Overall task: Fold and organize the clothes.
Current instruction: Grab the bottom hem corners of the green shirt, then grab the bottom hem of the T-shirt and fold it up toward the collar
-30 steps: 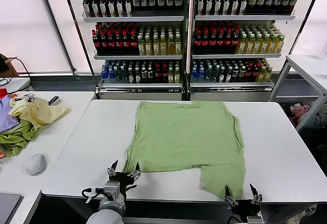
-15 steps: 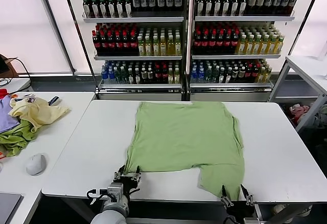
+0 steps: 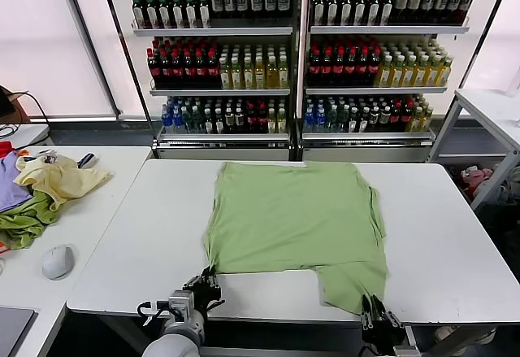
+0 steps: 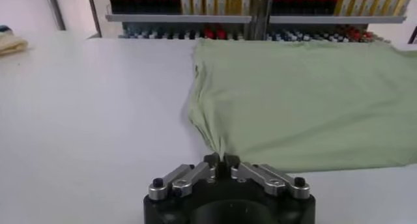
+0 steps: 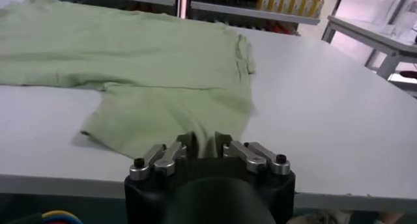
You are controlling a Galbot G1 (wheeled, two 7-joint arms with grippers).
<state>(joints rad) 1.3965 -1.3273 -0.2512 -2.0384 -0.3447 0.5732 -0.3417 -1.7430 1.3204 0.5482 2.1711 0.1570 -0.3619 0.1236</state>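
The sage-green shirt (image 3: 296, 231) lies flat in the middle of the white table (image 3: 455, 243), back upward — no collar, buttons or print show. Its long axis runs from left to right across the table, parallel to the bottle shelves (image 3: 296, 56), with one sleeve hanging lower at the bottom right.

The left gripper (image 3: 207, 282) sits at the bottom left corner of the shirt, jaws clenched on that corner; in the left wrist view (image 4: 221, 161) the cloth rises in a small peak into them. The right gripper (image 3: 375, 315) is at the bottom right, pinched on the sleeve's lower edge, as the right wrist view (image 5: 203, 142) shows.

The whole shirt lies ahead of both grippers, so the fold likely carries this near edge up toward the far side; each arm is nearest its own corner.

A second ago both grippers stood spread wide just short of the cloth — now they have moved in and closed.

At the frame's left, a heap of garments (image 3: 45, 190) and a computer mouse (image 3: 57, 261) lie on the neighbouring table.
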